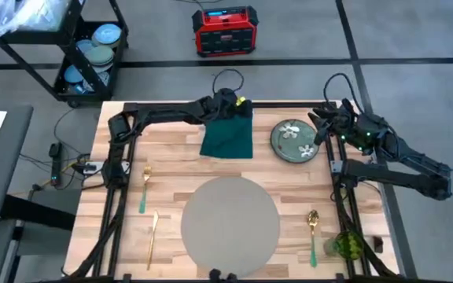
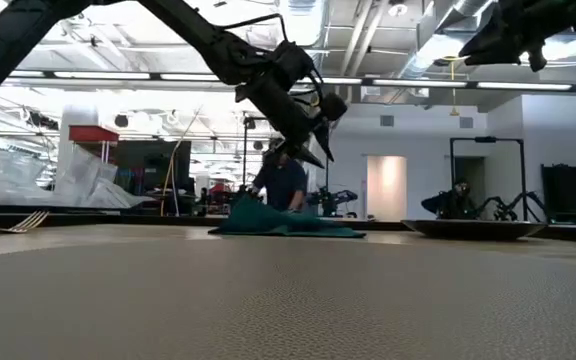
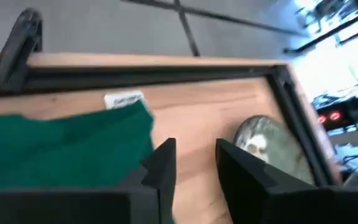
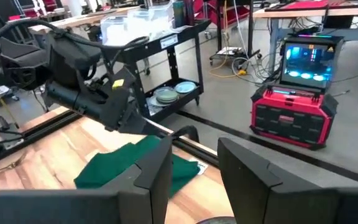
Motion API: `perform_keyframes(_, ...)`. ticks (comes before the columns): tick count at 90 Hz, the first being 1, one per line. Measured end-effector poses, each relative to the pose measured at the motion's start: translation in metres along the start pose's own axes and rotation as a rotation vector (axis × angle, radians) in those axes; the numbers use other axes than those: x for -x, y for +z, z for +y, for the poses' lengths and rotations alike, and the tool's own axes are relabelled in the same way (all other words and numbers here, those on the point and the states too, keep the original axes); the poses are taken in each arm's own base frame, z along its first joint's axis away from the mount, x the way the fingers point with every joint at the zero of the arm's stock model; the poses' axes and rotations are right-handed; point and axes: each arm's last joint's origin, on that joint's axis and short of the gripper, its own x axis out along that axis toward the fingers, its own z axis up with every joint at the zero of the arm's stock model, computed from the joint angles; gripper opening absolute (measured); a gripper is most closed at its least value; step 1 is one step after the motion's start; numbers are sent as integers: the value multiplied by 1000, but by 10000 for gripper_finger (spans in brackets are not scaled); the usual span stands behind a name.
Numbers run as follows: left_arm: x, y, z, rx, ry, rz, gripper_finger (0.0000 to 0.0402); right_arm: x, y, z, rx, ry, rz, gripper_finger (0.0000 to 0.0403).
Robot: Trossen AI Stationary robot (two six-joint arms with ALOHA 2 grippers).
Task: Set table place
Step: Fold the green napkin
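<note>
grey and round, the placemat (image 1: 230, 222) lies on the table (image 1: 171, 169) well toward me from my left gripper (image 1: 237, 106), which hangs open and empty just above the green napkin's (image 1: 228, 137) far edge, nearer it than my open, empty right gripper (image 1: 321, 119).

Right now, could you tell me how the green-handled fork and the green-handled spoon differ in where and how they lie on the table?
The green-handled fork lies left of the round grey placemat, toward the left arm's side; the green-handled spoon lies right of it. The fork sits farther up the table, while the spoon sits nearer the front edge, beside a green glass. The fork has a gold knife below it. Both have gold heads, green handles, and lie roughly lengthwise.
</note>
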Motion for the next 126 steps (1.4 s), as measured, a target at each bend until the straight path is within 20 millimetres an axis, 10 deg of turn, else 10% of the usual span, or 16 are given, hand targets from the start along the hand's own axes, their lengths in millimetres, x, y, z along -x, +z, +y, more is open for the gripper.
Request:
perform_keyframes(34, 9, -11, 34, -262, 238, 327, 134, 0, -1, 0, 4, 17, 17, 119)
perform_keyframes(91, 38, 83, 135, -197, 81, 505, 133, 1, -4, 1, -22, 72, 48, 119)
perform_keyframes(126, 34, 74, 159, -291, -2, 608, 132, 1, -1, 2, -61, 76, 23, 119)
